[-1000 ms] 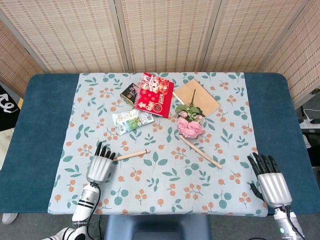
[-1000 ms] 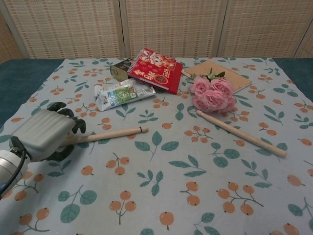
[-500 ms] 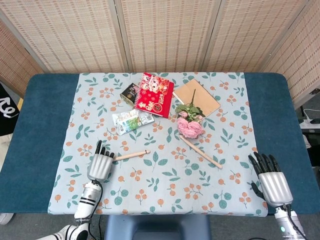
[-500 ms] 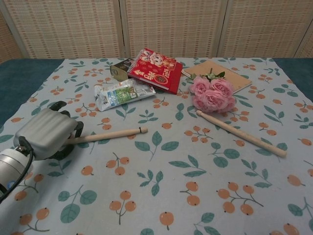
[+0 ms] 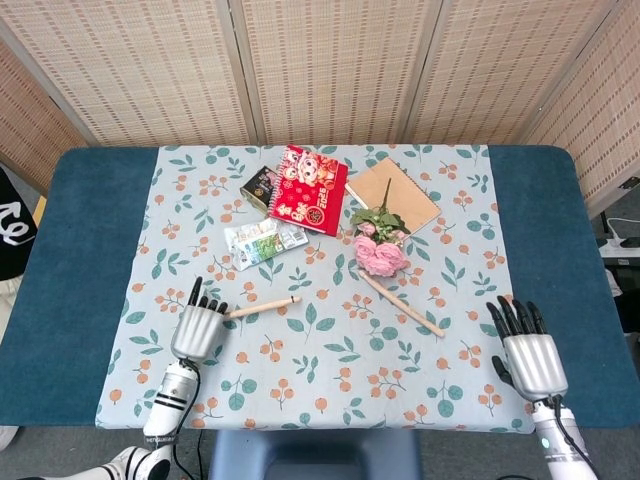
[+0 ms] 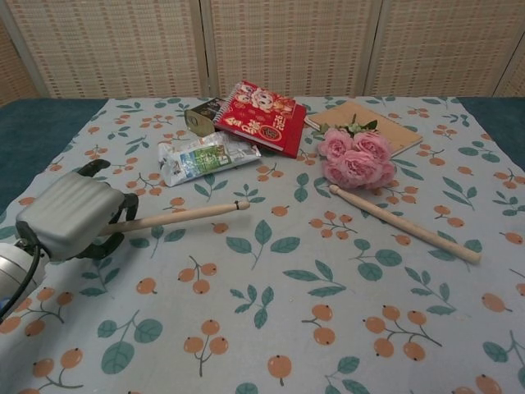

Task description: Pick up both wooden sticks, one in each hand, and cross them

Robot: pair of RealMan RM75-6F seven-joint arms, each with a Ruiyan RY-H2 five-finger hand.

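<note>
A wooden stick (image 5: 264, 306) (image 6: 176, 216) lies left of centre. My left hand (image 5: 197, 327) (image 6: 70, 215) grips its near end, fingers curled around it, and its far tip hangs just above the cloth. A similar wooden stick (image 5: 402, 304) (image 6: 406, 223) lies diagonally on the cloth right of centre, its far end beside the pink flowers (image 5: 380, 252) (image 6: 354, 158). My right hand (image 5: 527, 352) hovers near the table's front right edge with fingers spread and nothing in it, well right of that stick. The chest view does not show the right hand.
A red book (image 5: 310, 190) (image 6: 262, 115), a brown notebook (image 5: 393, 193) (image 6: 387, 125), a foil packet (image 5: 262, 240) (image 6: 205, 158) and a small dark box (image 5: 260, 185) (image 6: 201, 117) sit at the back of the floral cloth (image 5: 330, 380).
My left hand has closed on the left stick's end and risen a little, so the stick's far tip has lifted. The right hand has drifted slightly left.
</note>
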